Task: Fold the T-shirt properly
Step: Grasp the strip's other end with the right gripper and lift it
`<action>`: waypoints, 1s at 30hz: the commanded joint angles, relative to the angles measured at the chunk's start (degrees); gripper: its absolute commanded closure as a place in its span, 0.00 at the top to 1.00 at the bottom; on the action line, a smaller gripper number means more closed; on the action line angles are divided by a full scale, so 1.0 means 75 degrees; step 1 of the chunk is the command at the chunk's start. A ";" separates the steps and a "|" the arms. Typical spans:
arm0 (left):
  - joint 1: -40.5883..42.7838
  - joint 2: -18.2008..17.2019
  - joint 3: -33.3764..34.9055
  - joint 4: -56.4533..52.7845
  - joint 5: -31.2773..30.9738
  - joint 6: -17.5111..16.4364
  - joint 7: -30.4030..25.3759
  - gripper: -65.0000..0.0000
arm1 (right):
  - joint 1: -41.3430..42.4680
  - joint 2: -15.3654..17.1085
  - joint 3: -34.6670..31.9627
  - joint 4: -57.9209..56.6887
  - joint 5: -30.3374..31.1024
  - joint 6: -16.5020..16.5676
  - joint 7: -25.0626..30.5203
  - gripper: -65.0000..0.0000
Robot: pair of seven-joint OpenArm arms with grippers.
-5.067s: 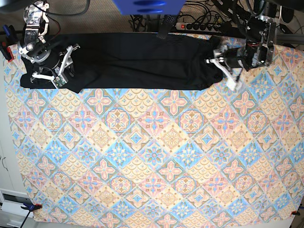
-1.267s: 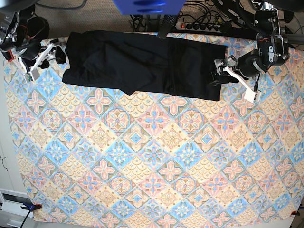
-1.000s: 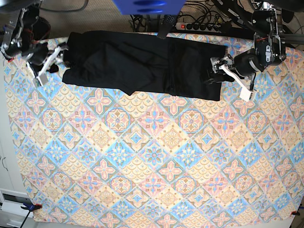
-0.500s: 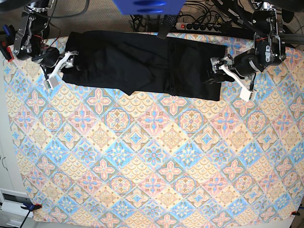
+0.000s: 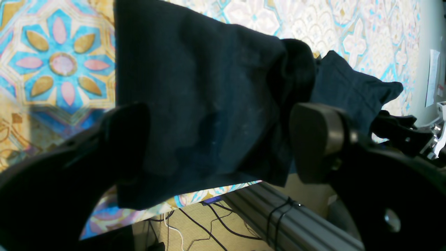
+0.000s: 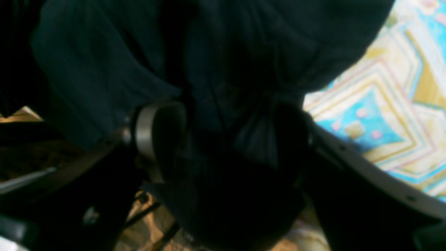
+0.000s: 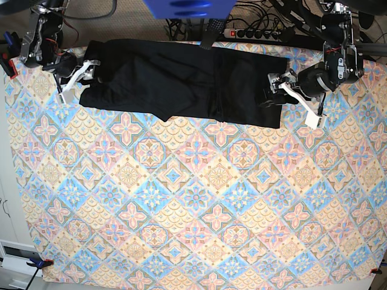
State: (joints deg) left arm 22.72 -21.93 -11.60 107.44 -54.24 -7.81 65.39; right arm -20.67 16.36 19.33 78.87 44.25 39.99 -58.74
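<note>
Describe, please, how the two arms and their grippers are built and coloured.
Both arms are black and metallic with exposed wiring. The left gripper and right gripper each have white finger frames. Up close, the fingertips are dark, rounded pads.

One T-shirt [image 7: 181, 78], two arms [image 7: 329, 66]

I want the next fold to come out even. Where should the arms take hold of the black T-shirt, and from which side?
The T-shirt lies as a long band along the far edge of the tablecloth, so probably grip its two short ends, each arm coming from outside. The left gripper is open around one end; the right gripper already has bunched fabric between its fingers at the other.
</note>
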 commanded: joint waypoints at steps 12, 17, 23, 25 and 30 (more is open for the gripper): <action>-0.0034 -0.0094 -0.0054 0.0098 -0.0124 -0.0054 -0.0062 0.99 | -0.0040 0.0087 -0.0392 0.0168 -0.0033 0.0002 -0.0168 0.66; -0.0034 -0.0094 -0.0066 0.0098 -0.0124 -0.0054 -0.0062 0.99 | -0.0064 0.0087 -0.0954 0.0379 -0.0033 0.0002 -0.0144 0.66; -0.0034 -0.0094 -0.0077 0.0098 -0.0124 -0.0054 -0.0073 0.99 | -0.0028 -0.0089 -0.1048 0.0379 -0.0033 0.0002 -0.0168 0.44; -0.0034 -0.0094 -0.0077 0.0098 -0.0124 -0.0054 -0.0073 0.99 | -0.0017 -0.0101 -0.1048 0.0367 -0.0033 0.0002 -0.0144 0.32; -0.0046 -0.0094 -0.0089 0.0098 -0.0135 -0.0054 -0.0073 0.99 | -0.0005 -0.0089 -0.0989 0.0367 -0.0033 0.0002 -0.0168 0.08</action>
State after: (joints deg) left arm 22.59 -21.93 -11.86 107.44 -54.28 -7.81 65.39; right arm -20.80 14.96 11.51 81.01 43.51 39.62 -60.12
